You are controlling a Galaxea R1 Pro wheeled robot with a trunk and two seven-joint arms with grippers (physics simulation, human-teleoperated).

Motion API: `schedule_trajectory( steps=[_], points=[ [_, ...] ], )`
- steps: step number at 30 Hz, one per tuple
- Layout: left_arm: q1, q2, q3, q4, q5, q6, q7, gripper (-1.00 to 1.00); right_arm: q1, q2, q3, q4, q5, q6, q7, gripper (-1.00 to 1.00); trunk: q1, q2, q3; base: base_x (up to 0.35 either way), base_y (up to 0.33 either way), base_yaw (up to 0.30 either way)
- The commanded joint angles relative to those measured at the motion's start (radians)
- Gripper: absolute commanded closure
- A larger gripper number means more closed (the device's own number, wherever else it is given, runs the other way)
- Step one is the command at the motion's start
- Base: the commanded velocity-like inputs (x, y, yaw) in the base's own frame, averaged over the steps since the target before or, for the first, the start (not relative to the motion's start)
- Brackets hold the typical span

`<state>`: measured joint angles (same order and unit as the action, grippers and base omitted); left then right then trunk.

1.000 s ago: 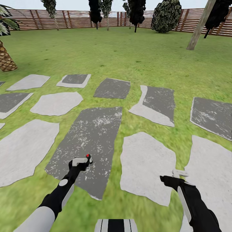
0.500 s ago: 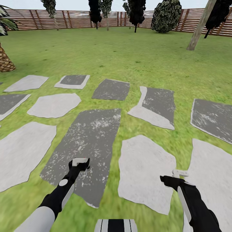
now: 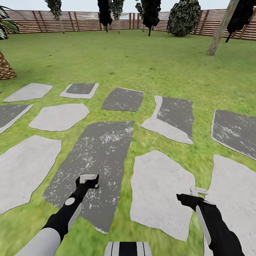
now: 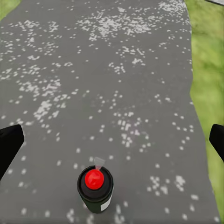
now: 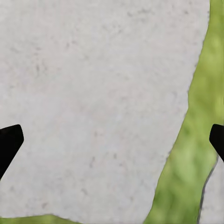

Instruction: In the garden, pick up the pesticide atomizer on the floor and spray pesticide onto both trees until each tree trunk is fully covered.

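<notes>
The pesticide atomizer point(image 4: 94, 187), black with a red dot on top, sits between the dark finger ends in the left wrist view. It stands on a dark grey paving slab point(image 4: 107, 70) flecked with white. My left gripper point(image 3: 90, 179) is held low over that same slab point(image 3: 103, 149) and hides the atomizer in the head view. Over a pale slab point(image 3: 160, 188) my right gripper point(image 3: 198, 192) stands open and holds nothing. One bare grey-brown tree trunk point(image 3: 220, 30) leans at the far right of the lawn.
Grey stone slabs with grass strips between them cover the ground ahead. Beyond lies open lawn point(image 3: 135, 57) up to a brown slat fence point(image 3: 81, 21) with dark conifers and a bush point(image 3: 183, 17). A scaly palm trunk point(image 3: 5, 67) stands at the left.
The atomizer's red dot showed beside my left gripper a second ago and is now hidden behind it in the head view. The slabs have slid slightly, so the camera moved.
</notes>
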<state>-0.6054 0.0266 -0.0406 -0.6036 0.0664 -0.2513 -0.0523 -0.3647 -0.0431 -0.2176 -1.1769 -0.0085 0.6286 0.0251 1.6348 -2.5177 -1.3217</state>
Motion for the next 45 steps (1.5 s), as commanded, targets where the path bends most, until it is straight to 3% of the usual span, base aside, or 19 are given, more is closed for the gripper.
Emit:
schedule_trajectory(
  steps=[1, 4, 21, 29, 38, 45],
  points=[
    [0.000, 0.001, -0.004, 0.001, 0.007, -0.003, -0.001, -1.00, 0.000, 0.000, -0.001, -0.001, -0.001, 0.005, 0.003, -1.00, 0.000, 0.000, -0.001, 0.001, 0.000, 0.000],
    [0.000, 0.001, -0.004, 0.001, 0.007, -0.002, -0.001, -1.00, 0.000, 0.000, -0.001, -0.001, -0.001, 0.005, 0.003, -1.00, 0.000, 0.000, -0.001, 0.000, 0.000, 0.000],
    [0.000, 0.002, -0.003, 0.006, 0.007, -0.004, -0.001, -1.00, 0.000, 0.000, -0.002, -0.001, -0.001, 0.005, 0.003, -1.00, 0.007, -0.004, -0.091, 0.000, 0.000, 0.000],
    [0.000, 0.004, -0.001, 0.053, 0.006, -0.078, -0.001, -1.00, 0.000, -0.001, -0.002, -0.001, -0.001, 0.005, 0.003, -1.00, 0.011, -0.006, -0.134, 0.000, 0.000, 0.000],
    [0.000, 0.005, 0.000, 0.058, 0.005, -0.091, -0.001, -1.00, 0.000, -0.001, -0.002, -0.001, -0.001, 0.005, 0.003, -1.00, 0.015, -0.008, -0.181, 0.000, 0.000, 0.000],
    [0.000, 0.007, 0.001, 0.057, 0.003, -0.091, -0.001, -1.00, 0.000, -0.001, -0.002, -0.001, -0.001, 0.005, 0.003, -1.00, 0.015, -0.008, -0.182, 0.000, 0.000, 0.000]
  ],
)
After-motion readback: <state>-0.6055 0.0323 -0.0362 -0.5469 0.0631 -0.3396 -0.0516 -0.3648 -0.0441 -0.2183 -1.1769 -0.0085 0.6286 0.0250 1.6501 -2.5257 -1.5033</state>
